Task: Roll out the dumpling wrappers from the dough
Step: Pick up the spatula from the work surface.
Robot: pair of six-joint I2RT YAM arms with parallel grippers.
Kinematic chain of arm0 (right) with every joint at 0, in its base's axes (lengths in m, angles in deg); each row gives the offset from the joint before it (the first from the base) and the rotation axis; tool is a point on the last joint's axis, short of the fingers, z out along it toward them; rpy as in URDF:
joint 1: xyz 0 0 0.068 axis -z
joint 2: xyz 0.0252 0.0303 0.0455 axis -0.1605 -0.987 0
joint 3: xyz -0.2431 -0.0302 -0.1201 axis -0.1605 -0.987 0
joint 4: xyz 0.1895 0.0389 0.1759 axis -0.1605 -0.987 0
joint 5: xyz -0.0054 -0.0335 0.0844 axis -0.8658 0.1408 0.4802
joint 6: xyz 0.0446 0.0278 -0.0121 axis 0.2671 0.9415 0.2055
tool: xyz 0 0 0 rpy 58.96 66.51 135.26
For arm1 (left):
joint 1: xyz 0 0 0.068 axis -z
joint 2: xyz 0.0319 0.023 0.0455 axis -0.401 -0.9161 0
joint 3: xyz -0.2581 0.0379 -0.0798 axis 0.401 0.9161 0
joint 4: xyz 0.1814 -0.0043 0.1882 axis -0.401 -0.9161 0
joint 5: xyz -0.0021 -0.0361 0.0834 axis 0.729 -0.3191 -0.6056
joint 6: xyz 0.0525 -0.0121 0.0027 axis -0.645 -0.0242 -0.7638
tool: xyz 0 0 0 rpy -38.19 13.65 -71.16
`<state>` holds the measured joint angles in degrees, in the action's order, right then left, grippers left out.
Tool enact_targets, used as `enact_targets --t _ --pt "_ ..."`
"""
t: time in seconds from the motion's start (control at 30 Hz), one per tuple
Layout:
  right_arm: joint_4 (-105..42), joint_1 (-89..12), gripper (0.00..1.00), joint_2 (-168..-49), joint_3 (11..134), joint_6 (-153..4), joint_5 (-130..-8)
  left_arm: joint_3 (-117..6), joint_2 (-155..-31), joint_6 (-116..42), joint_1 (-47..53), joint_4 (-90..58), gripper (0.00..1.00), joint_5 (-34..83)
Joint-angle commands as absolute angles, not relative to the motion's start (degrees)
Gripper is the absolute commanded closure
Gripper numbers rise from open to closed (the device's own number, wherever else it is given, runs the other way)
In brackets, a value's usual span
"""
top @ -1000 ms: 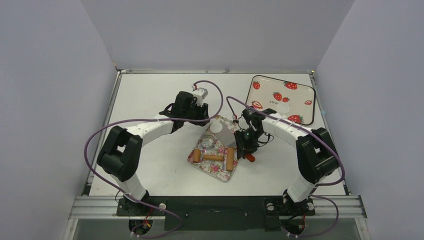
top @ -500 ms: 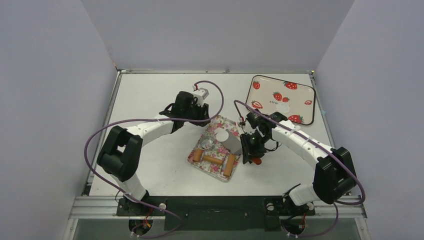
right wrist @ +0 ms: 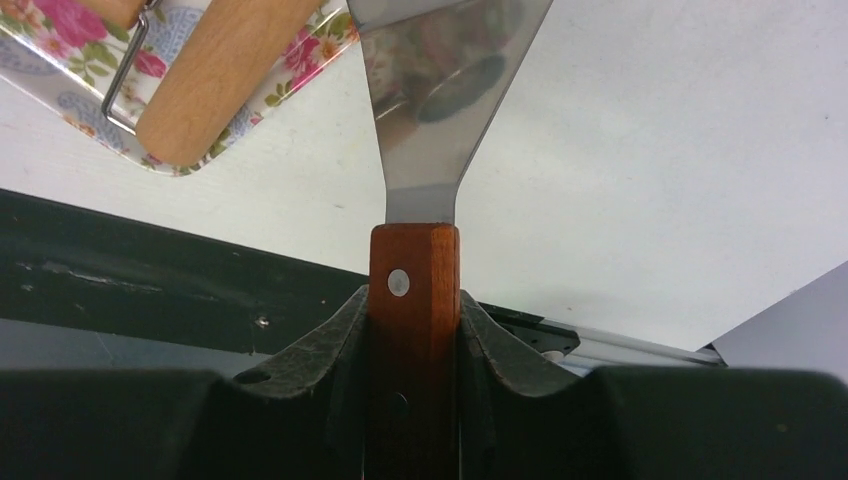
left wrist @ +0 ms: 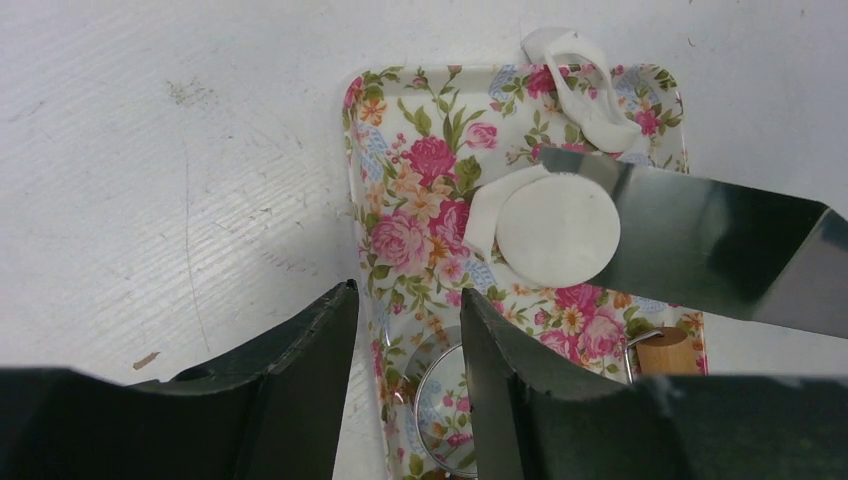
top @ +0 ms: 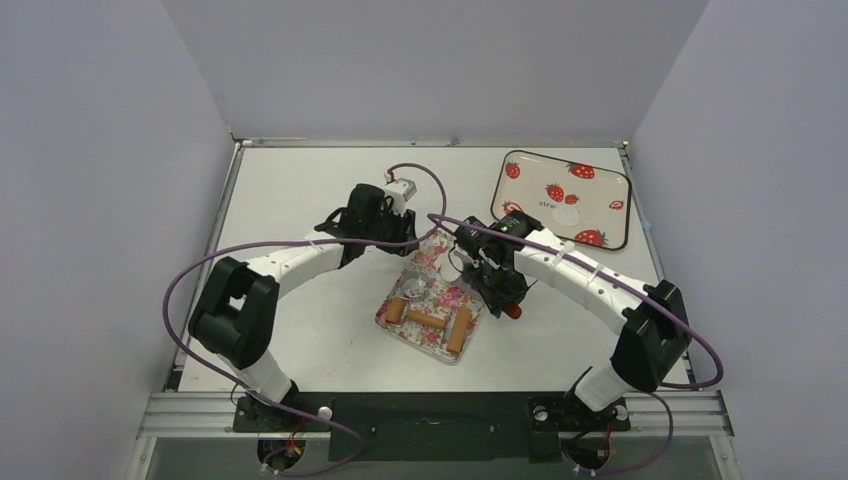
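Note:
In the left wrist view a thin round white wrapper (left wrist: 557,230) lies partly on the shiny spatula blade (left wrist: 700,240) over the floral tray (left wrist: 400,150). A whitish dough scrap (left wrist: 585,90) lies at the tray's far end, and another strip (left wrist: 480,215) lies under the wrapper. My right gripper (right wrist: 414,300) is shut on the spatula's red handle (right wrist: 414,270); in the top view it (top: 492,282) hovers over the tray's right side. My left gripper (left wrist: 405,340) is open and empty above the tray's far left edge. A second wrapper (top: 566,215) lies on the strawberry tray (top: 600,185).
A silver ring (left wrist: 450,400) and a wooden roller (top: 430,318) lie on the floral tray (top: 425,340). The roller also shows in the right wrist view (right wrist: 225,75). The strawberry tray stands at the back right. Purple cables arch over both arms.
My right arm has swung its wrist back and to the left over the tray, carrying the spatula with the wrapper. The wrapper still shows from above, just left of that arm's gripper. The left arm has barely moved.

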<state>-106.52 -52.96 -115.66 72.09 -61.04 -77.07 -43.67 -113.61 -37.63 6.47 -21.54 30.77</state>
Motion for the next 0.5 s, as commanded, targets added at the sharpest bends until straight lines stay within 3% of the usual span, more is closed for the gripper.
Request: enact_targets --t 0.0,0.3,0.47 --pt "-106.8 -53.8 1.0 -114.0 71.9 -62.2 -77.4 -44.0 -110.5 -38.5 5.6 -21.3 0.6 32.2" --pt "-94.1 -44.1 1.0 -105.1 63.3 -62.1 -60.3 -41.3 -109.6 -37.4 5.3 -21.4 0.62 33.9" --pt "-92.6 -41.6 1.0 -101.9 61.5 -63.6 -57.2 -41.2 -109.4 -37.0 4.8 -21.0 0.58 35.6"
